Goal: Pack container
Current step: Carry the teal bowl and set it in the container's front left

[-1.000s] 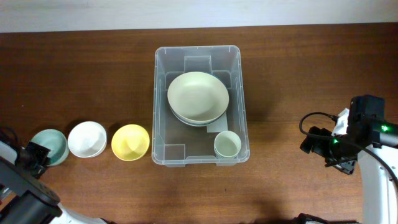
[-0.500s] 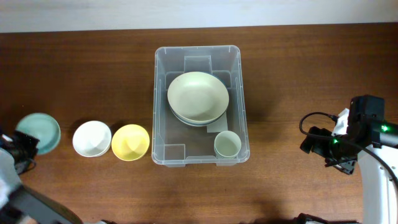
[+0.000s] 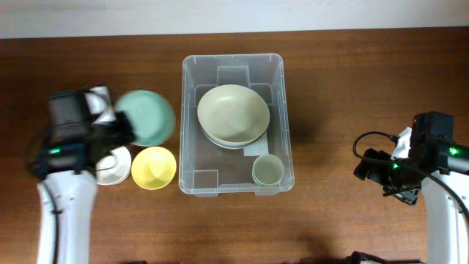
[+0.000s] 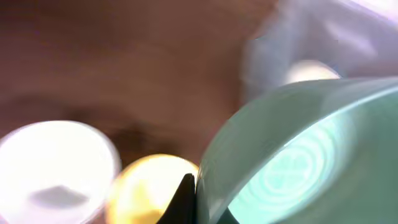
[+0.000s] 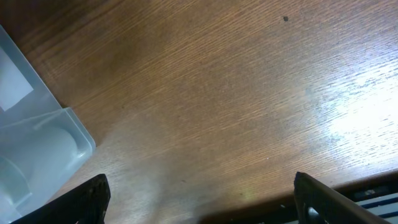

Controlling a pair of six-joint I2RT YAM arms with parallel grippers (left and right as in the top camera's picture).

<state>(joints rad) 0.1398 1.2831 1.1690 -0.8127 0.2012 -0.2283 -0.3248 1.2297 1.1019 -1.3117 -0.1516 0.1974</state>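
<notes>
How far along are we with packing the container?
Done: stacked pale green bowls and a small cup sit in the container. In hand: the left hand holds the teal bowl left of it, not yet inside. Left: white bowl and yellow bowl on the table.

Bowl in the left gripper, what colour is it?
The bowl is pale mint green, clearest in the overhead view.
</notes>
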